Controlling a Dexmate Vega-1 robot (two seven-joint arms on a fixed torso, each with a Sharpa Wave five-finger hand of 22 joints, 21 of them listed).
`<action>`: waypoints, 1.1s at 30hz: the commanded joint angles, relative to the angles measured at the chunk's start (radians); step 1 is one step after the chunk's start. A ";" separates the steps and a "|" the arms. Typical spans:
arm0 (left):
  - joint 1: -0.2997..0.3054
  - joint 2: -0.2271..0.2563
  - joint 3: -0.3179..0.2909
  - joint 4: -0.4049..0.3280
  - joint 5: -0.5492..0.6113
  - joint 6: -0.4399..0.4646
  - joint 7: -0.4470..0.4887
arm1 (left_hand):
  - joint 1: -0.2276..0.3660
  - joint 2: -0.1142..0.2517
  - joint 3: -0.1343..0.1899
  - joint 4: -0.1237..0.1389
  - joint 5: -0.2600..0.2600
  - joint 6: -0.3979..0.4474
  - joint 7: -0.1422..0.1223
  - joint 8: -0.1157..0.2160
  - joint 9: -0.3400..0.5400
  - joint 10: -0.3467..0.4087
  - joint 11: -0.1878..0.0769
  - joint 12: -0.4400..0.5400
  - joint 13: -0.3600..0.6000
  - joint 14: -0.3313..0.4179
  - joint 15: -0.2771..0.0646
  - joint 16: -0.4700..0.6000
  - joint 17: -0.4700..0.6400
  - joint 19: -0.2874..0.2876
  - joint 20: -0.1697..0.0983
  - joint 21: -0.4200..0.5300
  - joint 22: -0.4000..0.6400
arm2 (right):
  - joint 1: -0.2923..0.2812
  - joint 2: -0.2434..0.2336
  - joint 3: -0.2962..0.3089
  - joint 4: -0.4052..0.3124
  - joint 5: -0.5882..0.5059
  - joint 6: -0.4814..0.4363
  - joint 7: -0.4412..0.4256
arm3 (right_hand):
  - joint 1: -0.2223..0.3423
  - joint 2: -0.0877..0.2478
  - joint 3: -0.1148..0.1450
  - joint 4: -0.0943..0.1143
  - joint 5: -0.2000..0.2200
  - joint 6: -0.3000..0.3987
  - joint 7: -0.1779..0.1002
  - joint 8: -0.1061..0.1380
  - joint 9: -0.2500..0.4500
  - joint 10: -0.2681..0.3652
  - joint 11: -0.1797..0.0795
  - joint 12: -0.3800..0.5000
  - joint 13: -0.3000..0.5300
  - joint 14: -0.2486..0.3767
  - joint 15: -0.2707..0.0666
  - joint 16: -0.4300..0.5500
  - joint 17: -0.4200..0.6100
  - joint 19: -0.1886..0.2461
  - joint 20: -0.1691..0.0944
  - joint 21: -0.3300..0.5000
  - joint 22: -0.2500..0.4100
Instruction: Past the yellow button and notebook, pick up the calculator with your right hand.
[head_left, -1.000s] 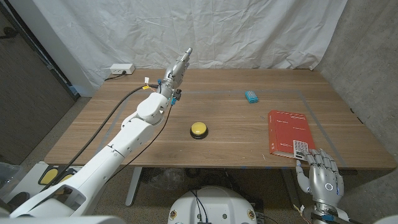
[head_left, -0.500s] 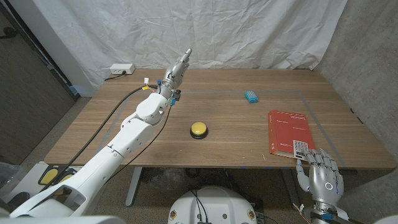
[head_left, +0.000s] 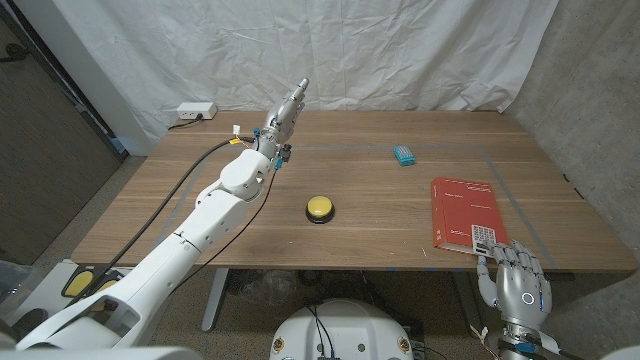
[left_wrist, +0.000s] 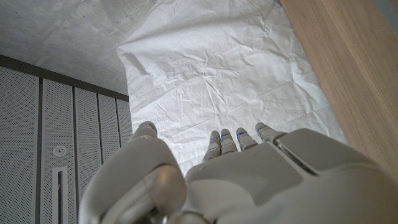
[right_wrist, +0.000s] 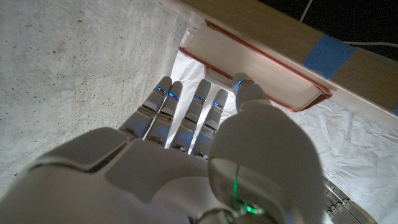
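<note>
Nothing on the table has shifted over the last second; only the right hand (head_left: 517, 282) has closed a little, and the left arm has kept its pose.

Fingers of the right hand (right_wrist: 186, 118) reach out nearly straight and a little spread, holding nothing. In the right wrist view their tips point at the near edge of the red notebook (right_wrist: 255, 68), whose page block and red cover show just beyond them; whether any tip touches it I cannot tell. In the head view this hand sits at the table's near right edge, its fingertips just at the notebook's near corner.

The calculator (head_left: 483, 239) lies on the near part of the red notebook (head_left: 464, 212), a small grey keypad close to the right hand's fingertips.

The left hand (head_left: 289, 106) is held out far over the back of the wooden table (head_left: 200, 210), fingers (left_wrist: 239, 138) extended close together and gripping nothing, pointing toward the white sheet (head_left: 380, 50) hung behind.

The yellow button (head_left: 319, 208) sits near the table's middle, well left of the notebook. A small teal object (head_left: 404, 155) lies farther back, between button and notebook. A white power strip (head_left: 196, 111) rests at the far left corner.
</note>
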 joint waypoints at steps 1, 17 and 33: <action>0.002 0.001 0.003 -0.013 0.009 0.007 0.012 | 0.002 0.010 -0.003 0.001 -0.001 -0.002 -0.004 0.003 0.004 -0.006 -0.004 0.004 0.003 -0.010 0.003 0.000 0.002 -0.014 -0.031 0.000 0.006 | 0.015 0.026 0.029 0.019 -0.016 0.047 0.000 | 0.017 0.003 -0.007 0.000 -0.006 0.047 0.005 0.031 0.011 0.050 -0.008 0.033 0.015 0.029 -0.153 0.009 0.012 0.020 -0.102 0.013 0.006; 0.007 -0.004 0.003 -0.007 0.002 0.000 0.007 | 0.002 0.011 -0.005 0.001 -0.001 -0.003 -0.006 0.002 0.004 -0.005 -0.005 0.005 0.003 -0.010 0.002 0.000 0.002 -0.015 -0.030 0.000 0.006 | 0.011 0.079 0.081 0.000 -0.065 0.107 0.000 | 0.012 0.054 -0.022 0.025 -0.031 0.121 0.008 0.092 0.037 0.119 -0.016 0.095 0.051 0.110 -0.168 0.032 0.040 0.058 -0.114 0.046 0.019; 0.015 -0.006 -0.002 0.004 -0.004 -0.019 0.002 | 0.003 0.012 -0.008 0.001 -0.001 -0.003 -0.005 0.002 0.004 -0.005 -0.005 0.005 0.003 -0.011 0.003 0.000 0.002 -0.015 -0.030 0.000 0.006 | -0.003 0.070 0.082 -0.036 -0.082 0.096 0.000 | 0.077 0.153 0.012 0.010 -0.088 0.168 0.013 0.132 0.038 0.130 -0.028 0.128 0.083 0.137 -0.172 0.030 0.064 0.056 -0.126 0.072 0.034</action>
